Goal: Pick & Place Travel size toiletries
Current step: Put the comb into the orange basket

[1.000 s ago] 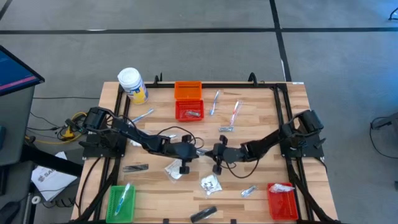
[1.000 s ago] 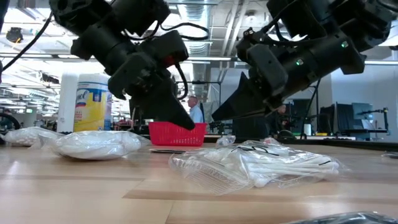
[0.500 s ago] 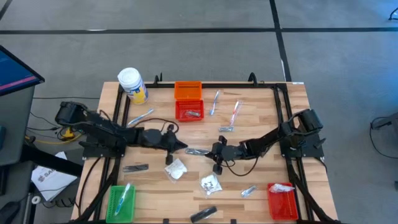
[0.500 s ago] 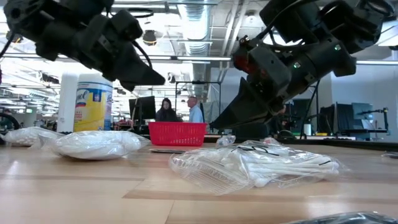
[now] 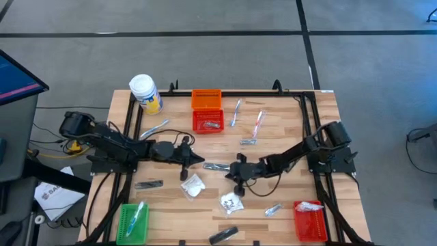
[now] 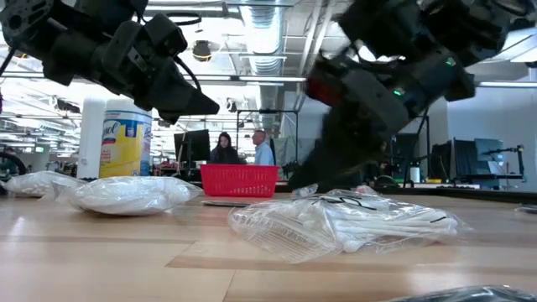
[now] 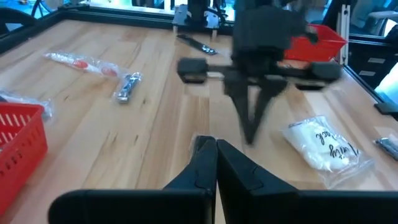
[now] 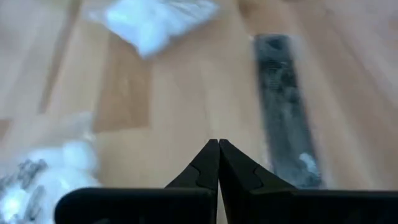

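The toiletries lie scattered on the wooden table. A dark slim sachet (image 5: 217,166) lies flat at the middle, between my two grippers; it also shows in the right wrist view (image 8: 283,118). Two white packets (image 5: 193,186) (image 5: 232,201) lie nearer the front edge. My left gripper (image 5: 202,162) is shut and empty, raised above the table left of the sachet (image 6: 210,105). My right gripper (image 5: 234,174) is shut and empty, pointing down close over the table just right of the sachet (image 7: 252,127).
An orange basket (image 5: 207,99) and a red basket (image 5: 207,121) stand at the back, a green basket (image 5: 133,222) front left, a red basket (image 5: 308,219) front right. A white jar (image 5: 145,93) stands back left. Sticks (image 5: 237,109), foil sachets (image 5: 273,210) and dark tubes (image 5: 149,184) lie around.
My left gripper has risen from low over the table's middle and drawn back toward the left edge, then held still. My right gripper has gone down and a little toward the near edge, beside the dark sachet.
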Available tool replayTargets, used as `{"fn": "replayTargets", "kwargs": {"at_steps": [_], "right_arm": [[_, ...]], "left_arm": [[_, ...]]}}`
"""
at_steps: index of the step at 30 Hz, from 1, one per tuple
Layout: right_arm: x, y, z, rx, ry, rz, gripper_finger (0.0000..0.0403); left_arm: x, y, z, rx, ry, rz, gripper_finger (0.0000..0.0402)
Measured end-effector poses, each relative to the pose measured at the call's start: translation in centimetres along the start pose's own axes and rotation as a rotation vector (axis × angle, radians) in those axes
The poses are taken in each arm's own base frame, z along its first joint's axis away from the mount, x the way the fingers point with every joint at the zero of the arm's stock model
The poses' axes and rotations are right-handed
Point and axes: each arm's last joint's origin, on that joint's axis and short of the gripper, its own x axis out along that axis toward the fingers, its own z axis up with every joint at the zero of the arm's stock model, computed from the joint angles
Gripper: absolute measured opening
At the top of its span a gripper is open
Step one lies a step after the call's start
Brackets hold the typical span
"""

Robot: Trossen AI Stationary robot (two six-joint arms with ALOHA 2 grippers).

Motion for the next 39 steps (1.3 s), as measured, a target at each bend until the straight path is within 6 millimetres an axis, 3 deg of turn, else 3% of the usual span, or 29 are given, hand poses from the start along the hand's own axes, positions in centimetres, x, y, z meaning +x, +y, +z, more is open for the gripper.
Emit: {"fn": "replayTargets", "kwargs": {"at_steps": [3, 8, 29, 39], "right_arm": [[1.1, 0.0, -0.6, -0.007, 0.068, -0.027, 0.0000], [2.3, 0.0, 0.1, -0.002, 0.087, -0.047, 0.0000], [1.6, -1.4, -0.2, 0.064, 0.089, -0.328, 0.0000], [1.4, -0.2, 0.2, -0.021, 0.022, -0.294, 0.0000]], "left_arm": [[0.0, 0.0, 0.1, -0.001, -0.011, -0.001, 0.0000], [0.0, 0.0, 0.1, 0.000, -0.015, -0.003, 0.0000], [0.0, -0.1, 0.1, 0.001, -0.010, -0.008, 0.0000], [0.0, -0.1, 0.1, 0.001, -0.011, -0.012, 0.0000]]}}
